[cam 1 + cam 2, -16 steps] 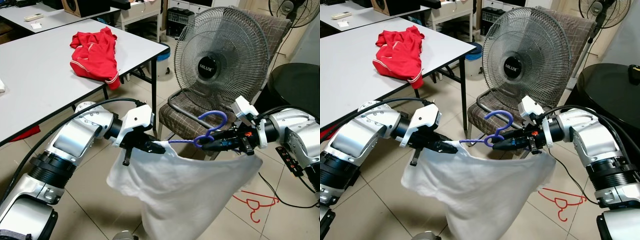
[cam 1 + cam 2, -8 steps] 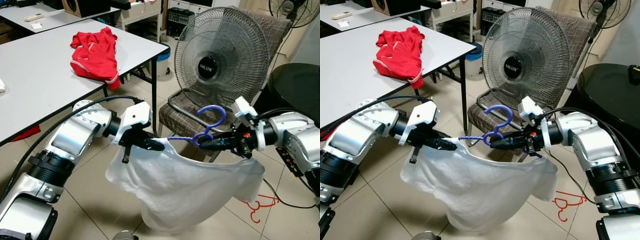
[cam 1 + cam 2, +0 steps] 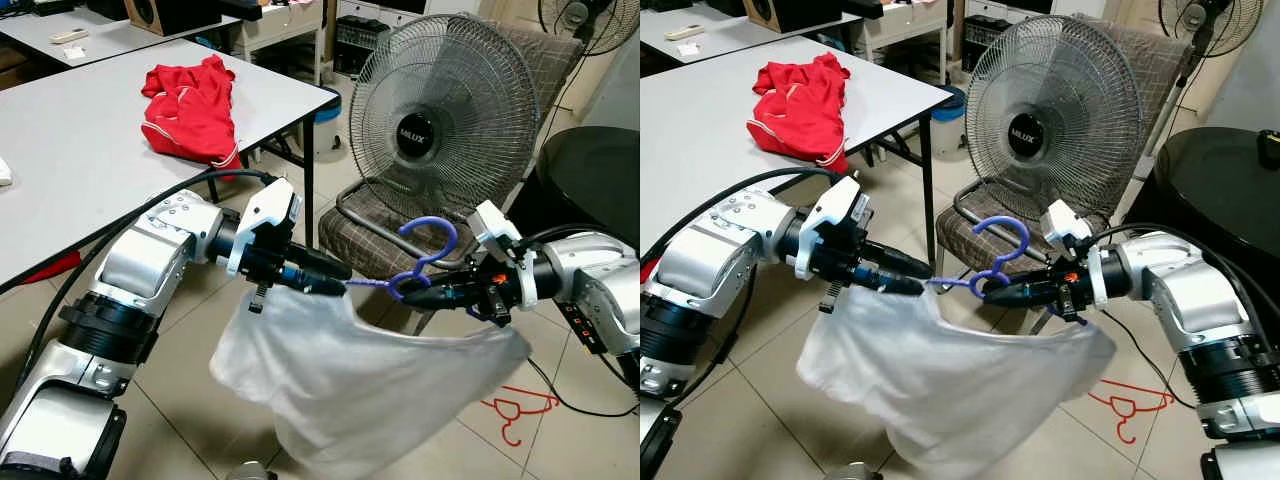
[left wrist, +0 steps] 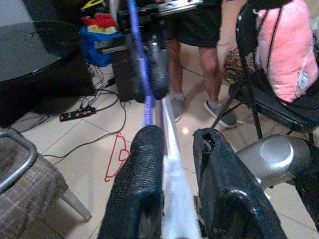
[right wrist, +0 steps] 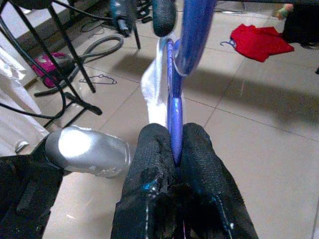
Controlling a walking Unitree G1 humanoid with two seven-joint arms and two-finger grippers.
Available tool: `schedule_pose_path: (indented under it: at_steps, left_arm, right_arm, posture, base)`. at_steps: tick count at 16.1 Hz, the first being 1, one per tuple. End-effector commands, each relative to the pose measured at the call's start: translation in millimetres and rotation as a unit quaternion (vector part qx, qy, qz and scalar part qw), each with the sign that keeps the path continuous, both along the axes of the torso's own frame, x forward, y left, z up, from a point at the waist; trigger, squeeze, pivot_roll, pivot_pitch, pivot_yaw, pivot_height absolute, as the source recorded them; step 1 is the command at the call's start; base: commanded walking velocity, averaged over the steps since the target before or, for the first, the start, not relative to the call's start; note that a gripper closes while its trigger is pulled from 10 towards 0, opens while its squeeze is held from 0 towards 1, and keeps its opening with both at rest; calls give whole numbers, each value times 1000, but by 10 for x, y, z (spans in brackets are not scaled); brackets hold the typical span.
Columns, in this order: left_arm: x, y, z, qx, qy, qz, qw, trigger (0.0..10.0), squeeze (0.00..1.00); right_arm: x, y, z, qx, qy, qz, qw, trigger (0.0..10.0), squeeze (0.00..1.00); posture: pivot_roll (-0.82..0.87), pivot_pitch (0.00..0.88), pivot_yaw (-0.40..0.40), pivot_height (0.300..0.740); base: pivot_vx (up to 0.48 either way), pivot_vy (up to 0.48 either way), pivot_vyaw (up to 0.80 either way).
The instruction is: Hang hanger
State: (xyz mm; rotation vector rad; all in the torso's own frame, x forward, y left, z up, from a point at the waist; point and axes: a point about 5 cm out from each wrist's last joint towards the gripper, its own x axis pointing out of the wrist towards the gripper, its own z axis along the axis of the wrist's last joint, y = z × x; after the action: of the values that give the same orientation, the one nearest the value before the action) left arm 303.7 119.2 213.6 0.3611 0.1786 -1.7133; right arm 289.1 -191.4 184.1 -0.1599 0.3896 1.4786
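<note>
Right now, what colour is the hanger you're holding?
Blue-purple hanger, seen best in the left eye view.

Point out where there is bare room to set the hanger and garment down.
Bare: the white table left of the red garment, and the floor tiles beneath it. Crowded: the chair holds a fan; a red hanger lies by the right arm.

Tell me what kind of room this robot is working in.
Probably a workshop or lab-style room rather than a lived-in home: plain grey tables with a speaker at the back, a fan propped on a chair, and cables and a power strip lying on the tiled floor.
</note>
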Motion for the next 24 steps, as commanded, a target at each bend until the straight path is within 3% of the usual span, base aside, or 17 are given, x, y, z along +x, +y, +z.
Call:
schedule_pose_path:
  at_steps: [1, 5, 6, 7, 8, 9, 11, 13, 14, 15, 16, 17, 19, 20, 22, 23, 24]
  left_arm:
    - [-12, 0, 85, 6, -25, -19, 999, 10000, 0]
    - [33, 55, 78, 7, -42, 0, 999, 10000, 0]
    - [92, 84, 91, -3, -47, 35, 998, 10000, 0]
    - [220, 185, 111, -41, -65, 132, 988, 10000, 0]
    - [236, 223, 97, -51, -65, 166, 983, 10000, 0]
    - [223, 289, 40, -66, -55, 217, 972, 10000, 0]
    - [141, 403, -158, -75, -40, 308, 948, 10000, 0]
    - [-7, 532, -476, -84, 18, 457, 885, 10000, 0]
    - [-138, 547, -610, -81, 43, 497, 863, 10000, 0]
    - [-210, 543, -668, -81, 54, 520, 848, 10000, 0]
    - [-288, 588, -756, -78, 49, 573, 815, 10000, 0]
    - [-301, 600, -762, -83, 38, 584, 807, 10000, 0]
    - [-404, 644, -838, -81, 8, 654, 752, 10000, 0]
    - [-425, 635, -851, -80, 20, 654, 752, 10000, 0]
    - [-494, 619, -913, -78, 68, 669, 736, 10000, 0]
    - [-528, 530, -926, -70, 38, 658, 749, 10000, 0]
    - [-529, 483, -925, -68, 5, 656, 752, 10000, 0]
  right_arm:
    - [-22, -34, 52, 5, -7, -13, 1000, 0, 0]
    - [-56, -47, -56, 7, -25, -65, 998, 0, 0]
    - [-76, -69, -121, 0, -22, -91, 996, 0, 0]
    - [-149, -119, -297, -14, -2, -167, 986, 0, 0]
    - [-169, -138, -365, -30, -2, -203, 979, 2549, 0]
    - [-210, -145, -475, -43, 5, -269, 962, 10000, 0]
    - [-330, -83, -627, -32, 27, -369, 928, 10000, 0]
    - [-445, -38, -758, -12, 67, -472, 879, 10000, 0]
    - [-437, -67, -762, 0, 29, -523, 852, 10000, 0]
    - [-429, -73, -753, -4, 1, -544, 839, 10000, 0]
    - [-446, -66, -748, -20, -2, -579, 815, 10000, 0]
    - [-456, -58, -746, -23, 0, -585, 811, 10000, 0]
    - [-531, 41, -746, -46, -35, -599, 799, 10000, 0]
    - [-544, 56, -741, -38, -32, -602, 797, 10000, 0]
    - [-543, 84, -706, -22, -41, -612, 790, 10000, 0]
    - [-540, 109, -651, -12, -47, -616, 786, 10000, 0]
    - [-536, 119, -648, -16, -53, -608, 792, 10000, 0]
  posture:
    - [0, 0, -5, 740]
    - [-13, 0, -5, 740]
    - [-9, 0, -7, 740]
    - [-6, 0, -8, 740]
    - [-1, 0, -11, 740]
    - [1, 0, -11, 740]
    - [-6, 0, 5, 740]
    - [-11, 0, 18, 740]
    - [-10, 0, 13, 740]
    - [-6, 0, 9, 740]
    - [10, 26, -2, 740]
    - [10, 26, -2, 740]
    - [8, 45, 5, 740]
    - [5, 43, 9, 740]
    - [-14, 33, 17, 740]
    - [-17, 26, 8, 740]
    - [-7, 27, 1, 740]
  base:
    - [0, 0, 0]
    - [0, 0, 0]
    - [0, 0, 0]
    - [0, 0, 0]
    - [0, 0, 0]
    - [0, 0, 0]
    - [0, 0, 0]
    - [0, 0, 0]
    - [0, 0, 0]
    - [0, 0, 0]
    - [0, 0, 800]
    - [0, 0, 800]
    - [0, 0, 800]
    - [0, 0, 800]
    - [0, 0, 800]
    - [0, 0, 800]
    - [0, 0, 800]
